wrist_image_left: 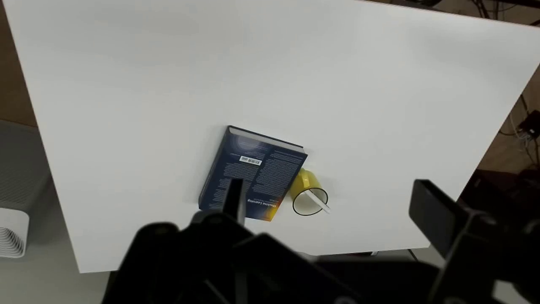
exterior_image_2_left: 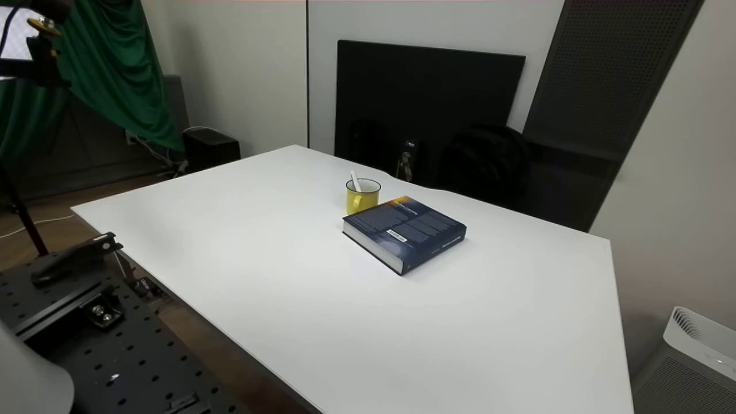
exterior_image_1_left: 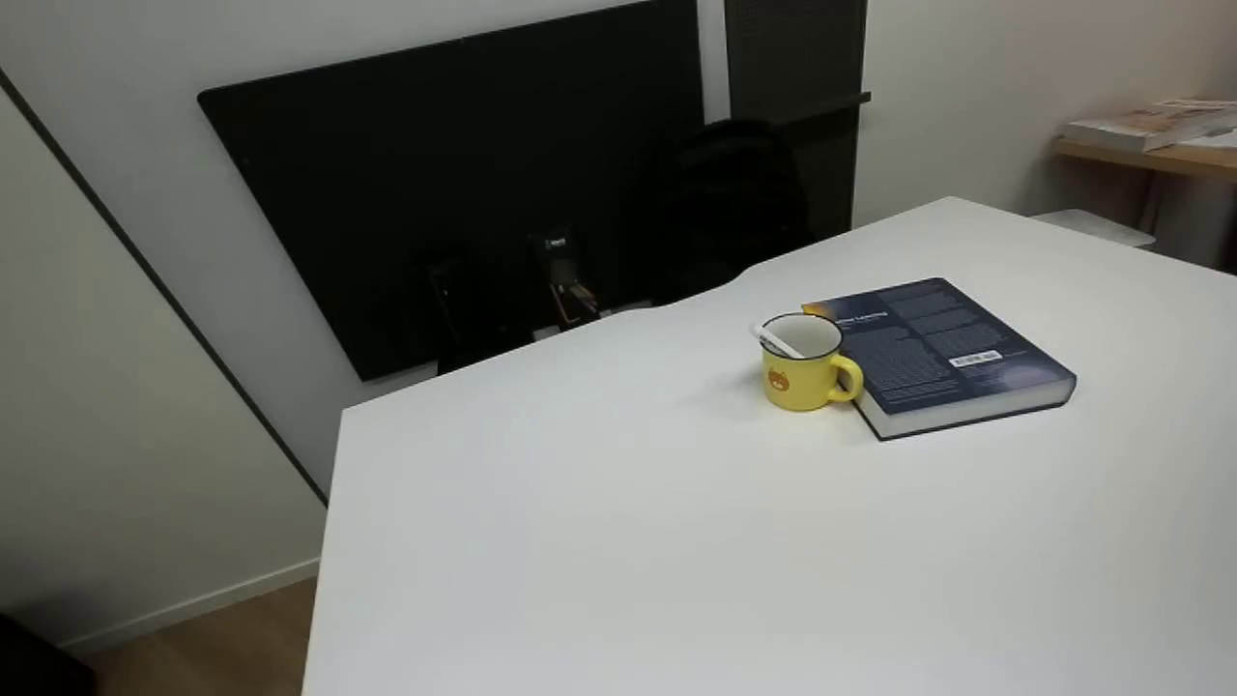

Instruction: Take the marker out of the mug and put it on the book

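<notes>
In yellow mug (exterior_image_1_left: 798, 384), slim white marker (wrist_image_left: 318, 201) leans, one end poking out; beside mug, navy book (exterior_image_1_left: 947, 348). Fingers (wrist_image_left: 434, 213) wide apart, empty, clear of mug.

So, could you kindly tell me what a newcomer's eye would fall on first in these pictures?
Probably the bright yellow mug on the white table, a white marker poking out of it. Next comes the dark blue book lying flat beside the mug. In the wrist view, the black gripper stands open above the table.
</notes>
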Controlling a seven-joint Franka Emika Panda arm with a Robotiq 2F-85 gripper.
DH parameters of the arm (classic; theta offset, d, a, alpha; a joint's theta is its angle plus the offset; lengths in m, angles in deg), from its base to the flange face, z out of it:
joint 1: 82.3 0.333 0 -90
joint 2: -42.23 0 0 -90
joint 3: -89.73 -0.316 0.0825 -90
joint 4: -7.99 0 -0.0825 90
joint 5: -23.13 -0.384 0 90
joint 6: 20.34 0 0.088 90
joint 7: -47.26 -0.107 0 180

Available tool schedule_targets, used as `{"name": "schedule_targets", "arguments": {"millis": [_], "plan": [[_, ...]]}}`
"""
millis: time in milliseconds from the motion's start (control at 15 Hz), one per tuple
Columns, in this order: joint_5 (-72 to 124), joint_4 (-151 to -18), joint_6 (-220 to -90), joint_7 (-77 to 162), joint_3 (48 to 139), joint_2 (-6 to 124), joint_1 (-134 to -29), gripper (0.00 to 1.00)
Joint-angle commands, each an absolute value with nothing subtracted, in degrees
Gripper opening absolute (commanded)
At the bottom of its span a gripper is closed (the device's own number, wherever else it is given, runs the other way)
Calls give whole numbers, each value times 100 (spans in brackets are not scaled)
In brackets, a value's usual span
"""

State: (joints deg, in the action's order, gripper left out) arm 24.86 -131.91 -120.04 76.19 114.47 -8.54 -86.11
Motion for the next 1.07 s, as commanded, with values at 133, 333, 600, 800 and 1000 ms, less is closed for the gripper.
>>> {"name": "schedule_targets", "arguments": {"millis": [133,333,600,800,1000], "plan": [[2451,-13402,-12446,7886,11293,-432,-8359,100],[2381,-13538,-13185,7911,11063,270,-8059,100],[2499,-13325,-14242,7652,10787,1735,-7625,100],[2596,-12937,-14704,7467,10642,2869,-7387,100],[2626,-12207,-14784,7348,10468,3995,-7248,100]]}}
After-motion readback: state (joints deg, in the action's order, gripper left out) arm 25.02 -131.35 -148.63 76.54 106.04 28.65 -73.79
